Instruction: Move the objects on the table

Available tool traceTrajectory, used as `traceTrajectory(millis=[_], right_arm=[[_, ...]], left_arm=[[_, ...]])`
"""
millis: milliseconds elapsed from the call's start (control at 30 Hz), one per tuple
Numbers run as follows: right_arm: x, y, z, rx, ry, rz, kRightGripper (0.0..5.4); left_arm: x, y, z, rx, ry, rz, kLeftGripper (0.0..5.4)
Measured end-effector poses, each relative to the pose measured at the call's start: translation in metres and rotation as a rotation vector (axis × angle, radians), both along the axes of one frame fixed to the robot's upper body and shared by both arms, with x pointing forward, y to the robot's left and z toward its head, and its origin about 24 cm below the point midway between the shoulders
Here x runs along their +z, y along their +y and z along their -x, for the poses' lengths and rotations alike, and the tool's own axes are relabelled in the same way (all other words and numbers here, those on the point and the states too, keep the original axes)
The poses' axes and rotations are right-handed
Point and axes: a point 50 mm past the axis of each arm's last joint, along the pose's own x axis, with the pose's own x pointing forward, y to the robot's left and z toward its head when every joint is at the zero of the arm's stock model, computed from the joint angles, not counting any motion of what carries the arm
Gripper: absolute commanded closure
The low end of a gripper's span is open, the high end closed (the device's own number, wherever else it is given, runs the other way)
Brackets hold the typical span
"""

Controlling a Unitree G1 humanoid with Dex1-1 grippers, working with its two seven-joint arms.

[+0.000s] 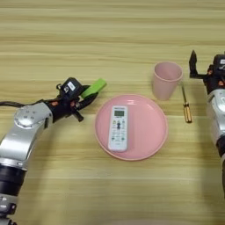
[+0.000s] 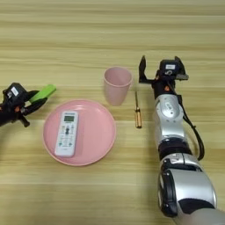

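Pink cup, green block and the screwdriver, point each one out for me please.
Pink cup (image 2: 117, 90), right eye view, on its side wall.
Green block (image 1: 93, 88), left eye view, mid-length on its top face.
Screwdriver (image 2: 138, 119), right eye view, on its orange handle.

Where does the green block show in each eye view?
Left eye view: green block left of centre, held in the left end effector, just up-left of the pink plate.
Right eye view: far left, near the picture's edge.
Shared landmark: the white remote control on the plate.
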Motion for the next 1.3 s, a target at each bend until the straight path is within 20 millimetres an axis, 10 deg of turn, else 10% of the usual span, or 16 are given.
traceTrajectory(millis=[1300], right_arm=[[-0.001, 0.006, 0.000, 0.010, 0.002, -0.009, 0.00]], left_arm=[[-0.005, -0.106, 0.002, -0.451, 0.047, -0.066, 4.07]])
